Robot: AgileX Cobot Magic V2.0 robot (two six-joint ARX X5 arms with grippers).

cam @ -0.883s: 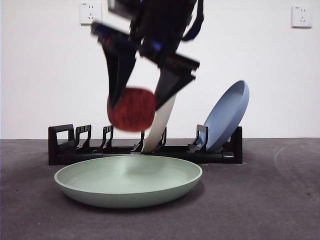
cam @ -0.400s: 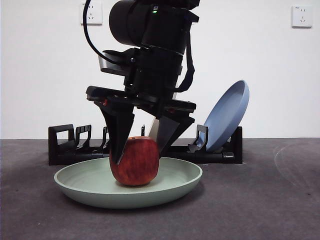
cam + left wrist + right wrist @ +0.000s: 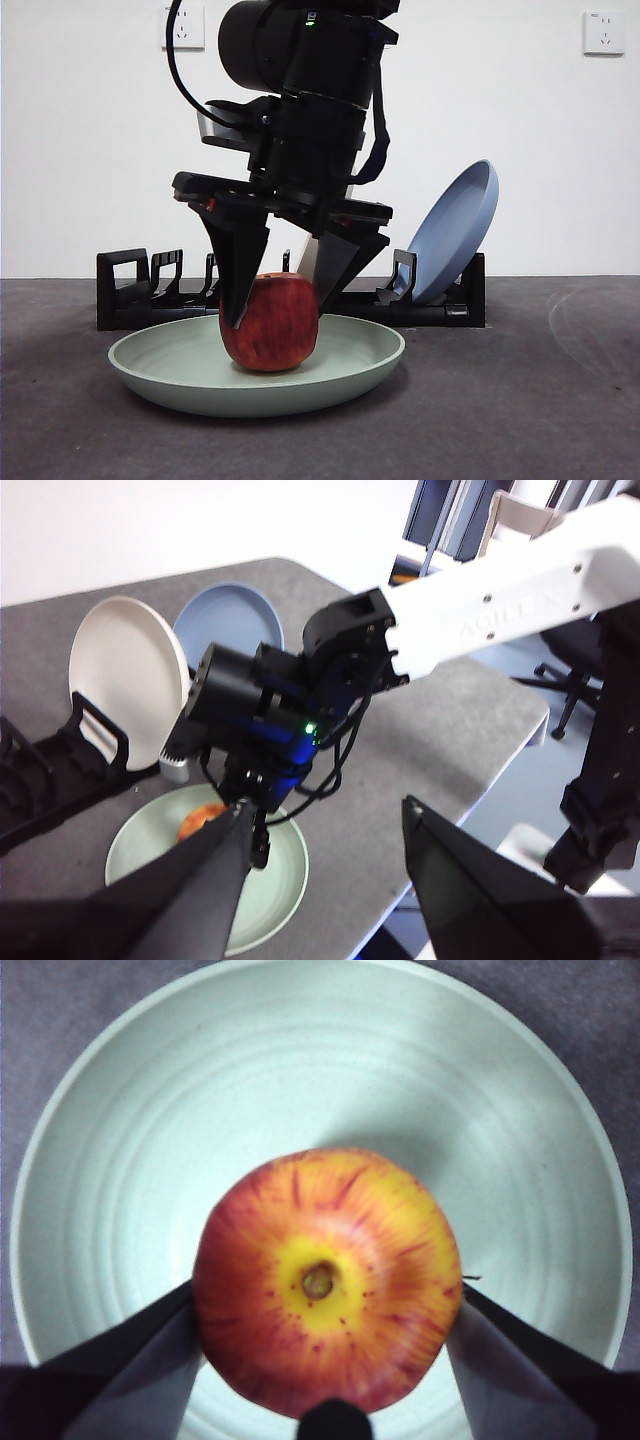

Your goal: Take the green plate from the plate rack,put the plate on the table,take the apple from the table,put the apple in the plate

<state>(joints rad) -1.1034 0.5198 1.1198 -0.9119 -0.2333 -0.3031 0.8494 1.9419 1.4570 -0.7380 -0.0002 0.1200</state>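
Observation:
The red apple (image 3: pixel 270 322) stands in the middle of the green plate (image 3: pixel 180 385), which lies flat on the table (image 3: pixel 520 400) in front of the plate rack (image 3: pixel 125 290). My right gripper (image 3: pixel 278 310) comes down from above and is shut on the apple, one jaw on each side. The right wrist view shows the apple (image 3: pixel 325 1280) from above, stem hollow up, between the jaws (image 3: pixel 325 1300) over the plate (image 3: pixel 130 1110). My left gripper (image 3: pixel 330 880) is open and empty, high above the table, looking down on the right arm, the plate (image 3: pixel 285 880) and the apple (image 3: pixel 200 822).
A blue plate (image 3: pixel 455 230) leans in the rack's right end. A cream-white plate (image 3: pixel 125 675) stands in the rack beside it, mostly hidden behind the arm in the front view. The table's edge (image 3: pixel 450 810) lies close to the green plate.
One second ago the right gripper held the apple in the air above the plate. It has come down and the apple now rests in the plate. Neither the right gripper nor the apple has moved in the last half second.

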